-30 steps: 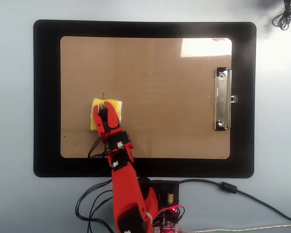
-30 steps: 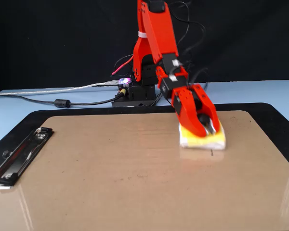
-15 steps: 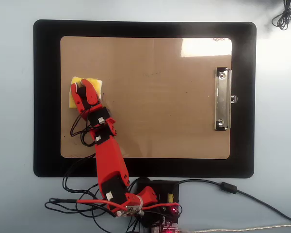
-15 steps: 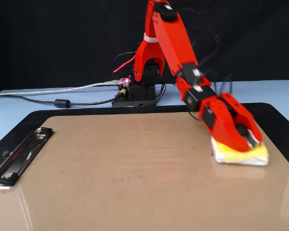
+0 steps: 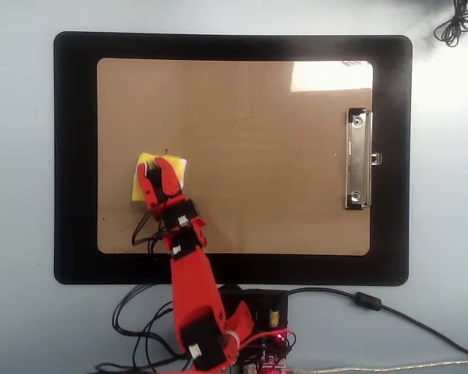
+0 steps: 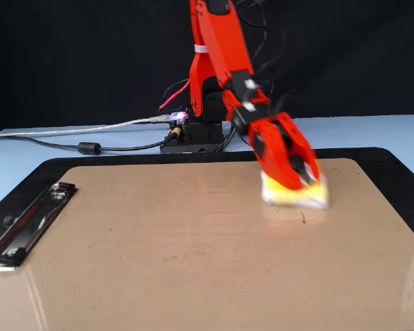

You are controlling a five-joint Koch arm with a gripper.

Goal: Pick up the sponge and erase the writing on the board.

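The light-brown board (image 5: 257, 179) lies on a black mat (image 5: 74, 156), its silver clip (image 5: 358, 160) at the right in the overhead view. On the board's left part my red gripper (image 5: 162, 164) presses down on the yellow sponge (image 5: 140, 181), jaws shut around its middle. The knob is hidden under the fingers. In the fixed view the gripper (image 6: 303, 181) and sponge (image 6: 297, 198) are motion-blurred on the board (image 6: 159, 255). Of the writing only a short thin black stroke (image 5: 166, 151) shows beside the sponge, also visible as a stroke (image 6: 303, 219) in the fixed view.
The arm's base with its controller board (image 5: 261, 315) and cables (image 5: 390, 312) sits just off the mat's near edge. A coiled black cable (image 5: 456, 23) lies at the top right corner. The clip (image 6: 27, 224) lies at the fixed view's left.
Half a second ago the sponge was near the board's left edge. The gripper has dragged it back right and toward the base, close to where it was one second ago.
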